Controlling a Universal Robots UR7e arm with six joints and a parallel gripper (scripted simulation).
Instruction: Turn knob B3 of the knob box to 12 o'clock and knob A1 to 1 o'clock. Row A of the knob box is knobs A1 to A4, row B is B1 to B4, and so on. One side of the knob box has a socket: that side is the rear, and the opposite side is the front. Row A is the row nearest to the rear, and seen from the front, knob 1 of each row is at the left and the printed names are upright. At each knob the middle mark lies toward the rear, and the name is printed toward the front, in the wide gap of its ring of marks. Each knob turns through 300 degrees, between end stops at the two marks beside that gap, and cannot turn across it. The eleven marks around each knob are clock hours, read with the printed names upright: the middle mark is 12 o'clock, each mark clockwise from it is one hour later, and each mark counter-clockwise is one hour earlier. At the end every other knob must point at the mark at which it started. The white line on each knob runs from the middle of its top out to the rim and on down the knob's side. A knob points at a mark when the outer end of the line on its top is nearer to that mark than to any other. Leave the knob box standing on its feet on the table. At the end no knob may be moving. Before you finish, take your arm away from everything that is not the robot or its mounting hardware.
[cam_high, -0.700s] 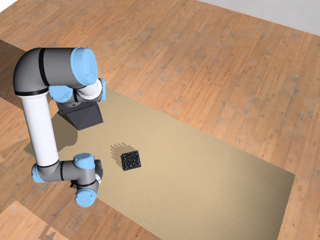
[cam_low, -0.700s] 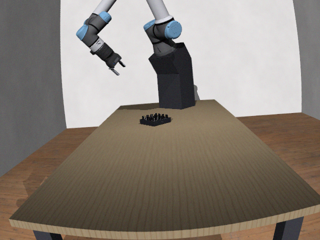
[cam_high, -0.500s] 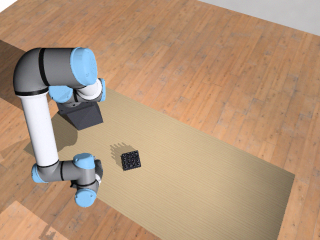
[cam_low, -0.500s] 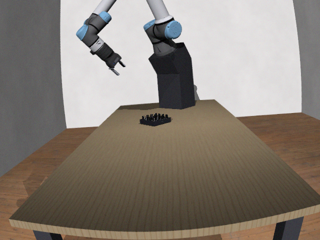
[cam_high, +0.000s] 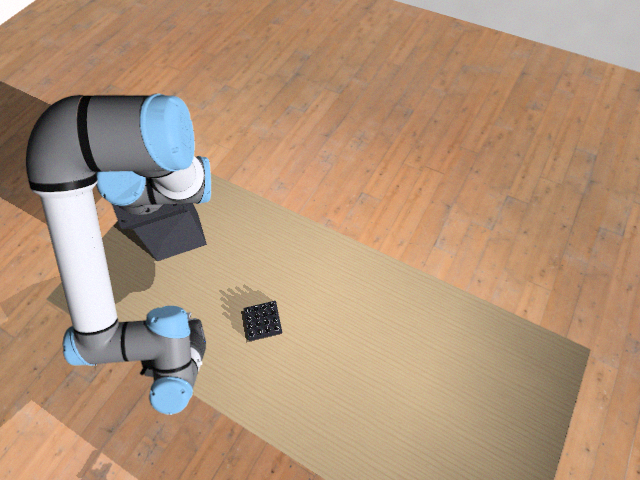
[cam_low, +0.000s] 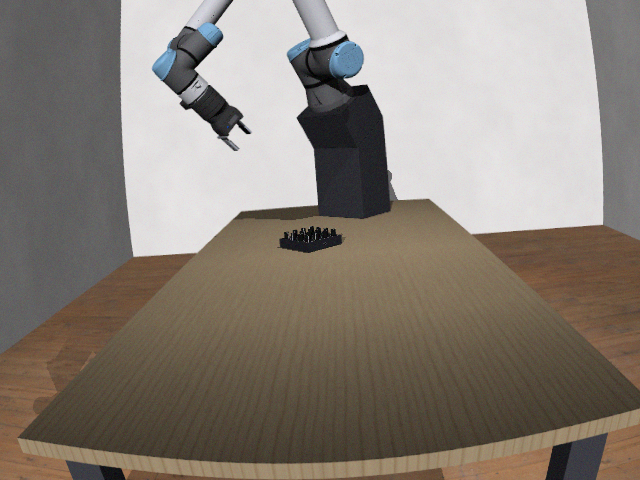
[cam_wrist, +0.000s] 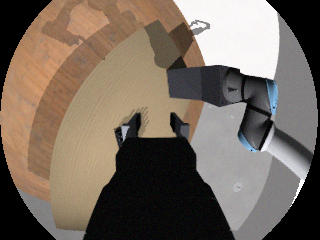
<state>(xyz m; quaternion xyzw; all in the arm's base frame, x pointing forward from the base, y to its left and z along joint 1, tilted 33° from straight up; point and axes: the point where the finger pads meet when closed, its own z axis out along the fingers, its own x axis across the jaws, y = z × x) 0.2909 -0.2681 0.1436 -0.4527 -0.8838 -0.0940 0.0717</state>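
Pincer high, fingers wide apart, holding nothing

The grey two-finger pincer (cam_low: 236, 137) hung above the tan wooden worktop (cam_low: 330, 330); the small black square knob box (cam_low: 310, 239) stood well below and beside it.

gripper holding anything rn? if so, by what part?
Nothing is held. The gripper is open, high in the air off to the side of the knob box, which stands untouched on the table.

Arm (cam_high: 77, 253) — white tubes, grey joints, blue caps — dark pedestal (cam_low: 356, 170).
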